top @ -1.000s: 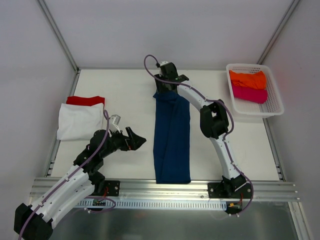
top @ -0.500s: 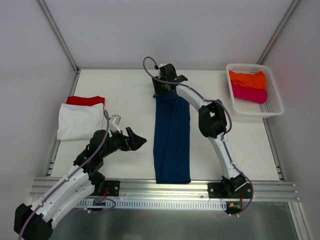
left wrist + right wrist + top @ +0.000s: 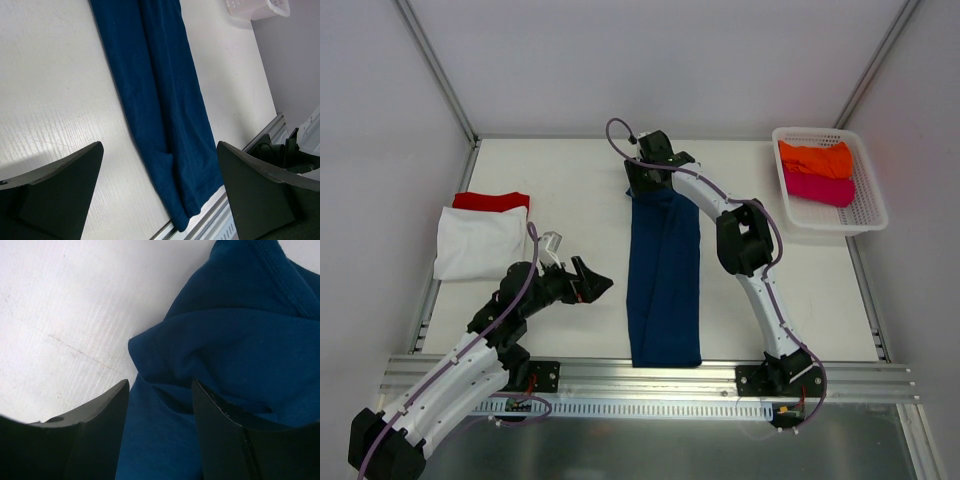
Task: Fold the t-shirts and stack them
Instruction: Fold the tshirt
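Observation:
A navy t-shirt (image 3: 665, 275) lies folded into a long narrow strip down the middle of the table. My right gripper (image 3: 650, 184) is at its far end. In the right wrist view its jaws (image 3: 160, 385) stand apart over a rumpled fold of the navy cloth (image 3: 240, 330), without pinching it. My left gripper (image 3: 597, 275) hovers wide open just left of the strip's near half. The left wrist view shows the strip (image 3: 160, 100) between its spread fingers, untouched. A folded white t-shirt (image 3: 480, 243) lies on a red one (image 3: 492, 200) at the left.
A white mesh basket (image 3: 865, 215) at the back right holds an orange tee (image 3: 815, 158) and a magenta tee (image 3: 818, 187). The strip's near end reaches the metal rail (image 3: 650, 378) at the table's front edge. Aluminium frame posts border both sides.
The right gripper's jaws have widened at the strip's far end and the wrist has come down slightly. The left arm and the shirt have stayed put.

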Controlling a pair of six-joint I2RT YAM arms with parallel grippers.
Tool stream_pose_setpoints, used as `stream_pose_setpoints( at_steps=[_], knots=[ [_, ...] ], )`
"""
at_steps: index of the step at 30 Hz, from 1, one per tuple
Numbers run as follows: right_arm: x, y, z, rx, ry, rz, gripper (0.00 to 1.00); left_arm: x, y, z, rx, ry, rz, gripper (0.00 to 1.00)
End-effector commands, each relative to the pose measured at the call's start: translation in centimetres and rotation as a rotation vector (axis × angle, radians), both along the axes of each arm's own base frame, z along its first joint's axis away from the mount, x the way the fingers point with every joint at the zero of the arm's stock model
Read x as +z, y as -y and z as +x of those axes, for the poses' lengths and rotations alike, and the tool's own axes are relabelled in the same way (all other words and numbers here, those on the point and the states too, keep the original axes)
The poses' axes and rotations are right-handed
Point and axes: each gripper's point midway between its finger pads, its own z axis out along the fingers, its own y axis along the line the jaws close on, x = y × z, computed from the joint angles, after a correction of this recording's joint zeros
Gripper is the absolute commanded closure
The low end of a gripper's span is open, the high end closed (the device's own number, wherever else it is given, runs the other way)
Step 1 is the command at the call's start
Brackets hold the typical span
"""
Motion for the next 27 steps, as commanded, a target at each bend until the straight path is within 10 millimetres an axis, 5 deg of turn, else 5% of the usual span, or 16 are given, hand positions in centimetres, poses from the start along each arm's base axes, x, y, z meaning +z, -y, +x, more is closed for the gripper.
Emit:
stream_pose_setpoints(
  at_steps=[1,17,23,27],
  knots=[
    [-0.26,-0.44,-0.47,0.030,-0.018,0.000,0.43,0.71,0.14,0.10,-0.004,0.020,-0.035,0.01],
    [-0.48,-0.62,-0.82,0.052,-0.032,-0.014,0.41,0.66,0.26,0.46,-0.007,0.013,-0.015,0.01],
    [-0.31,-0.38,-0.61,0.051,-0.017,-0.027,0.88,0.43,0.15,0.60,0.003,0.005,-0.009,0.01],
    [-0.30,-0.20,-0.53,0.046,-0.012,-0.036,0.98,0.05,0.10,0.49,0.004,-0.004,-0.007,0.01]
  ],
)
